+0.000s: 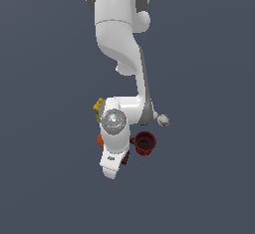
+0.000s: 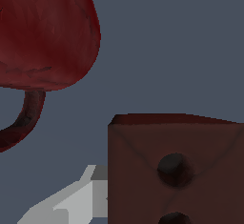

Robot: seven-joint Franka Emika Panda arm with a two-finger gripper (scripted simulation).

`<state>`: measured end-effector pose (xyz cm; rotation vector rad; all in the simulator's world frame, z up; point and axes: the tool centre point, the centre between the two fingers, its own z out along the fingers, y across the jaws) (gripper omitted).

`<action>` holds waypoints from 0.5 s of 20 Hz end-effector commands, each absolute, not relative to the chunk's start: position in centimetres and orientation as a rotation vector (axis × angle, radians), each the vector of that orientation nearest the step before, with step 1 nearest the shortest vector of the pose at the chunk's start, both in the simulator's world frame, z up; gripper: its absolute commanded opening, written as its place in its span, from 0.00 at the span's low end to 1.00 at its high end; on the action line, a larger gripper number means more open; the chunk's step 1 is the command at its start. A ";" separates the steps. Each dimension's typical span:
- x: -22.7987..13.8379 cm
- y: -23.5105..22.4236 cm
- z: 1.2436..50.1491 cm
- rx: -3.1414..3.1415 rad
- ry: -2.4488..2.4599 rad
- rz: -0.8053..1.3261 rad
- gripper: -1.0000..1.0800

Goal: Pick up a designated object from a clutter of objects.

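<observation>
Block: the brown block with round holes sat close under the wrist camera, beside the red mug.
Gripper: one finger flanked the block; pincer's state could not be told.
Progress: approach apparently done; lift remained.

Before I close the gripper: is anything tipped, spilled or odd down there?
Nothing stands out. The mug sits upright and intact, and the block lies flat beside it. The gripper's jaws are mostly out of sight, so their state is unclear.

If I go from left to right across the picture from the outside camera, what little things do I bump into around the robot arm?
Yellow bottle → orange ball → dark red mug → small patterned ball. The brown block sits mostly hidden under the arm, so I left it out.
</observation>
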<state>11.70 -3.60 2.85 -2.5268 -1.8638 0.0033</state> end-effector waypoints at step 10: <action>9.5 -3.9 6.9 -2.528 -1.865 0.001 0.00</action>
